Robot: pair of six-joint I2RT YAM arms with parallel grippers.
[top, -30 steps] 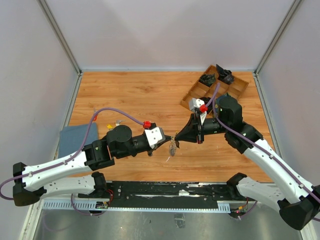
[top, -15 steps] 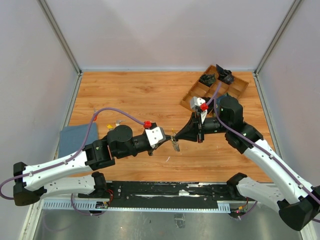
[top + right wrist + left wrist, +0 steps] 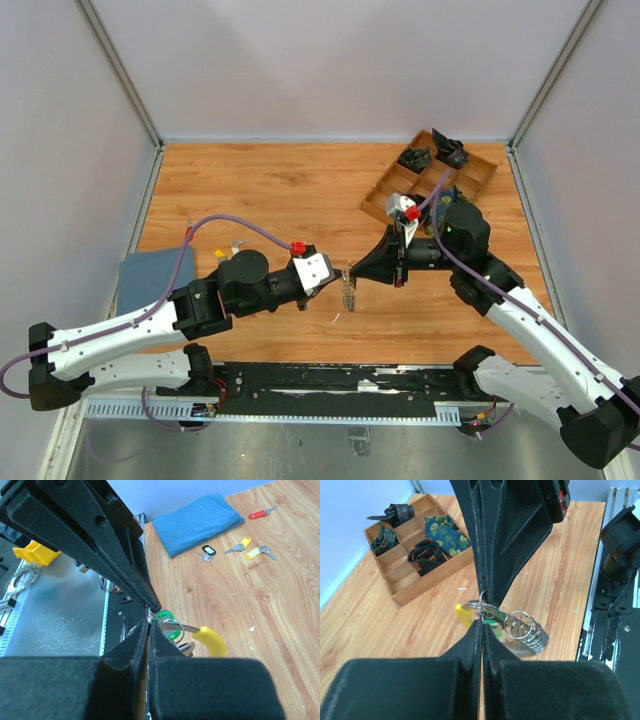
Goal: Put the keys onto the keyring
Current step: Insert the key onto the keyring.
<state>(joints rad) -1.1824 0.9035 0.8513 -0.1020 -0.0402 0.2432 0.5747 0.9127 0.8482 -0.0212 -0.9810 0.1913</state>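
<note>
**A:** What's there, left to right?

**B:** A soft blue folded cloth [image 3: 150, 277] lies at the left edge. Just right of it are the loose keys [image 3: 243, 544], tiny metal blades with red, black and yellow plastic heads, flat on the boards. Next is the left gripper [image 3: 338, 277], with matte black wedge-shaped fingers pressed together on the keyring [image 3: 348, 292]. The right gripper [image 3: 360, 271] meets it tip to tip and pinches the same wire. Far right is a wooden tray [image 3: 478, 172] whose compartments hold dark rolled fabrics [image 3: 415, 158].

**A:** And the setting?

**B:** A wood-grain table [image 3: 280, 190] enclosed by smooth pale walls [image 3: 330, 70].

**A:** The ring itself?

**B:** It's thin silver wire, held above the table near its front middle. It holds a key with a bright yellow head, and a green piece and coiled metal loops hang below.
</note>
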